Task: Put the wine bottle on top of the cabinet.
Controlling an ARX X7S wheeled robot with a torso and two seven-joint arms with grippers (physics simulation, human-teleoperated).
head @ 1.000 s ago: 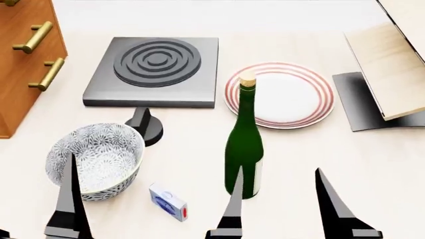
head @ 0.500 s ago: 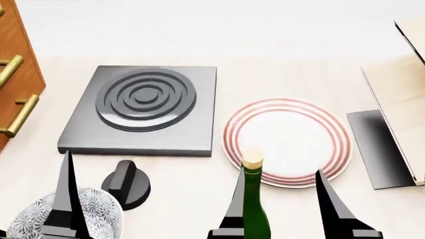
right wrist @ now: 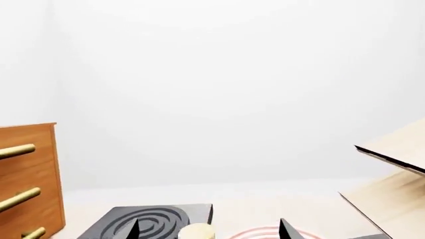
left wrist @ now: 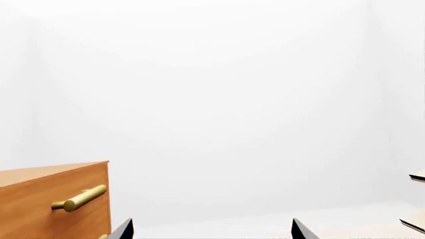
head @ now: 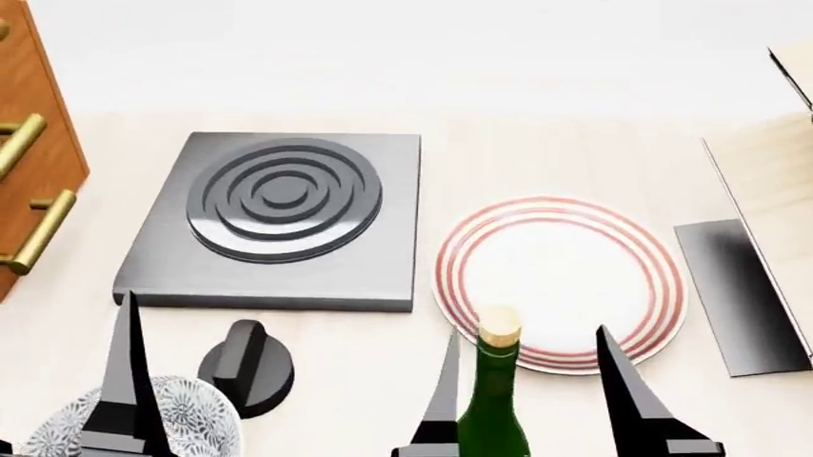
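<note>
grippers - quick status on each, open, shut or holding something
Left gripper: open, holding nothing.
Right gripper: open, holding nothing, the wine bottle beyond and below its fingers.

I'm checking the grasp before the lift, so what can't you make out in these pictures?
- Wine bottle: head view's lower edge cuts off its body and label; the right wrist view shows only the cork.
- Right gripper: fingers are short of the bottle, above it; exact gap unclear.
- Cabinet: its top appears only edge-on, in the left wrist view.

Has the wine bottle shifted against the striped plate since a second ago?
Not noticeably. The wine bottle looks nearer the striped plate in the head view, but that camera moved, shifting the burner too.
</note>
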